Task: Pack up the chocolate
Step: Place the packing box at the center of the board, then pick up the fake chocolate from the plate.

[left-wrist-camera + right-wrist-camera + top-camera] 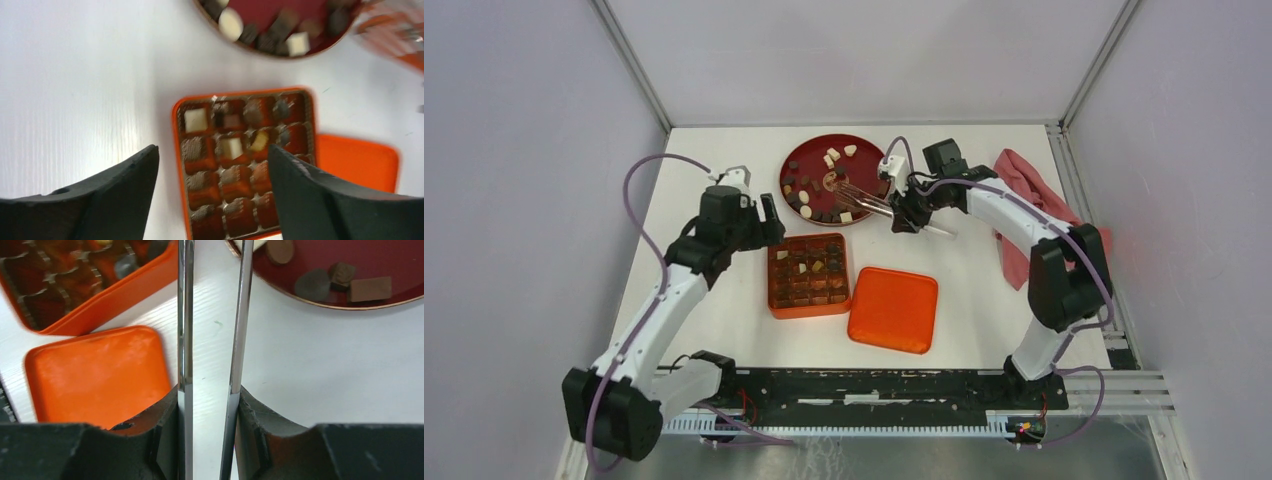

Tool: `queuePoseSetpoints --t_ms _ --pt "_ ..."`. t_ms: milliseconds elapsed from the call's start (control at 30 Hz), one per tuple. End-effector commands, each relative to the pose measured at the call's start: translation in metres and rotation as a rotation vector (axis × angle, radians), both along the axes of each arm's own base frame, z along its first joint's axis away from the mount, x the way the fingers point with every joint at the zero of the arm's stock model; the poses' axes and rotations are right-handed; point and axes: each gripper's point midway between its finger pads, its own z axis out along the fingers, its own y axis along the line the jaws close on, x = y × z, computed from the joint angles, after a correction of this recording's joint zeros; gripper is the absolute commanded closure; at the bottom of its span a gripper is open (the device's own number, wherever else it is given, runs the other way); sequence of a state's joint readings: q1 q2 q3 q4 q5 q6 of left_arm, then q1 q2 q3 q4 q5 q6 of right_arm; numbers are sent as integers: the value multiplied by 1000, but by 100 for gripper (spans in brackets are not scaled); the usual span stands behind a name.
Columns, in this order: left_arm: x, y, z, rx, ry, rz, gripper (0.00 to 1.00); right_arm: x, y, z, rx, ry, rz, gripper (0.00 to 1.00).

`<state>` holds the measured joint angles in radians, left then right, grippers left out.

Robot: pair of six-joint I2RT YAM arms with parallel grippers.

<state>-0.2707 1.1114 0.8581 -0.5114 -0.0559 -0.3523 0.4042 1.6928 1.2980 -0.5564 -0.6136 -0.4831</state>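
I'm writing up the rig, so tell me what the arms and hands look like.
The left arm and right arm have white links, black joints and looping purple cables. The left hand and right hand each have two chunky, tapering matte black fingers.

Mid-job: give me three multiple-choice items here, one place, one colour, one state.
1. Relative to the orange box, the lid lies: A on top; B beside it, on its right; C inside.
2. The cloth is: A blue; B green; C pink.
3. The right end effector is: A shut on the tongs; B open; C shut on the cloth.
B: the top view shows it flat on the table there. C: pink, at the table's right edge. A: both tong blades sit pinched between its fingers.
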Motion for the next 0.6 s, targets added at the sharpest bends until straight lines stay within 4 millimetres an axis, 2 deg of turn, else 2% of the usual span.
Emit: queuePoseSetpoints --t_ms 0,33,100,333,567 --pt "16 -10 91 -51 -334 -86 7 43 8 2 -71 -58 -56 59" --pt "17 -8 99 -49 -376 -81 1 48 12 0 -80 -59 -59 59" --pt "15 -5 101 -22 -395 -88 0 57 23 -1 -89 -51 -61 58" --pt "4 18 72 76 -300 -16 0 85 54 -13 -80 11 -91 56" --pt "3 16 81 50 -330 -17 0 99 68 -33 -67 70 -128 55"
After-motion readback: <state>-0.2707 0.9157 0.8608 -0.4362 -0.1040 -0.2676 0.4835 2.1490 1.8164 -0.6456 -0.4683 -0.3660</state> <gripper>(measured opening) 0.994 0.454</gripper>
